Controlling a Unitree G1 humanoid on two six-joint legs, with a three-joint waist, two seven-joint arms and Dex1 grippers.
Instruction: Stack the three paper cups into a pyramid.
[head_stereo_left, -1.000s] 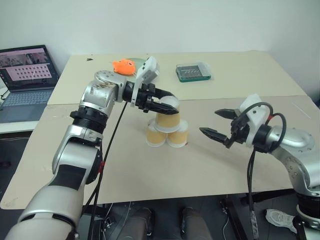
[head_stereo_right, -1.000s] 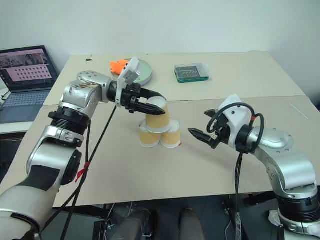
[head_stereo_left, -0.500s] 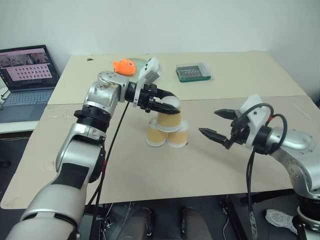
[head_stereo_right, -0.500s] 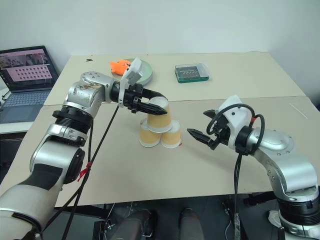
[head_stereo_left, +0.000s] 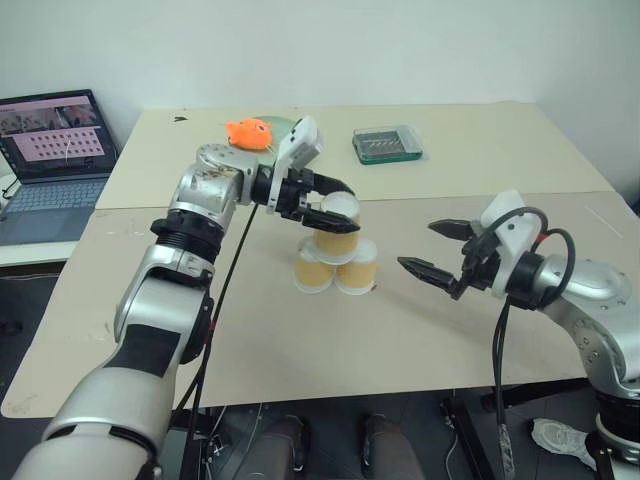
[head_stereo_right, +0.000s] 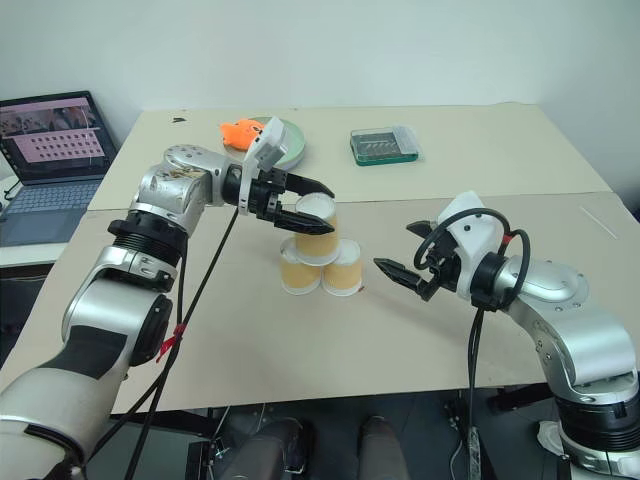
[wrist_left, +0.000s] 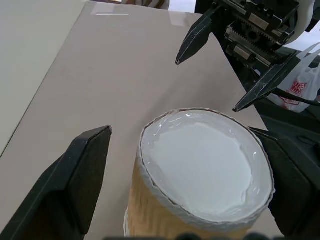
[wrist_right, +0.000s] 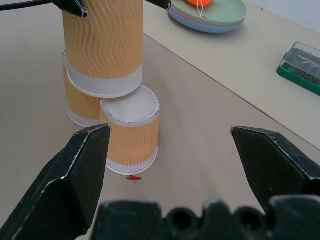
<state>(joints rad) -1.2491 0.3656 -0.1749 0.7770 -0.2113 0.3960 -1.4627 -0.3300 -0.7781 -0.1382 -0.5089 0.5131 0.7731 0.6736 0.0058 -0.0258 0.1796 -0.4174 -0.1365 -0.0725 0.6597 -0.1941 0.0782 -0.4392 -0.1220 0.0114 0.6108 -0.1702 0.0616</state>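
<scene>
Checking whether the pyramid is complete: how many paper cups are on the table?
3. Two paper cups stand upside down side by side on the table: left cup and right cup. The third cup sits upside down on top of them, between the left tool's open fingers.

Readable text: almost none

A white plastic bag (wrist_left: 305, 82) past the edge of the desk (wrist_left: 125, 75), seen in the left wrist view, carries red printed letters, but they are too small and cut off to be read. The laptop screen (head_stereo_left: 55, 128) shows rows of tiny marks, also not legible.
</scene>
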